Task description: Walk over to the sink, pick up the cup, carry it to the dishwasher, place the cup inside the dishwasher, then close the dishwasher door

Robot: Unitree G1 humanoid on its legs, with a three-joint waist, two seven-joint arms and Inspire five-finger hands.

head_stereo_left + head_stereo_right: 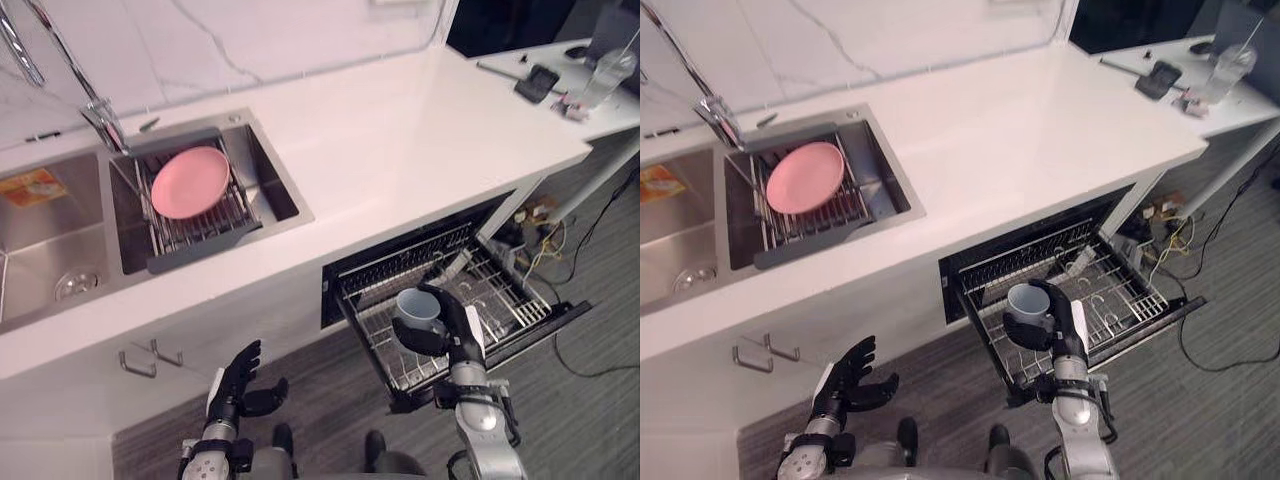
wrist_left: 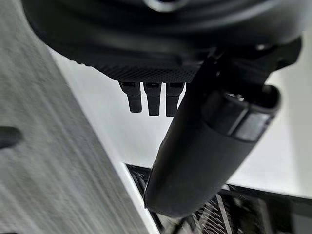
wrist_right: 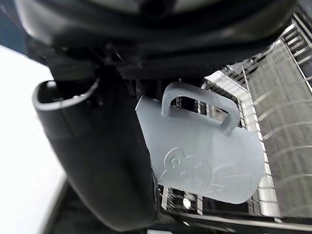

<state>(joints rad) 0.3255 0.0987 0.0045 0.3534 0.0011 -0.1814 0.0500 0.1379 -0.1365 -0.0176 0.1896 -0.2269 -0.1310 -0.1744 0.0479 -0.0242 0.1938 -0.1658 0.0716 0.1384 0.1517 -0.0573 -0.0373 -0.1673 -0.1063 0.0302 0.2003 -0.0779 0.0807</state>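
Right wrist view: right hand fingers hold the cup over the rack; left hand fingers loose, empty.

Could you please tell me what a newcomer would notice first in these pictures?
The right robot hand grips a pale blue cup over the pulled-out dishwasher rack. A pink plate lies on the wire rack in the sink, further left. The left robot hand hangs open, low by the cabinet.
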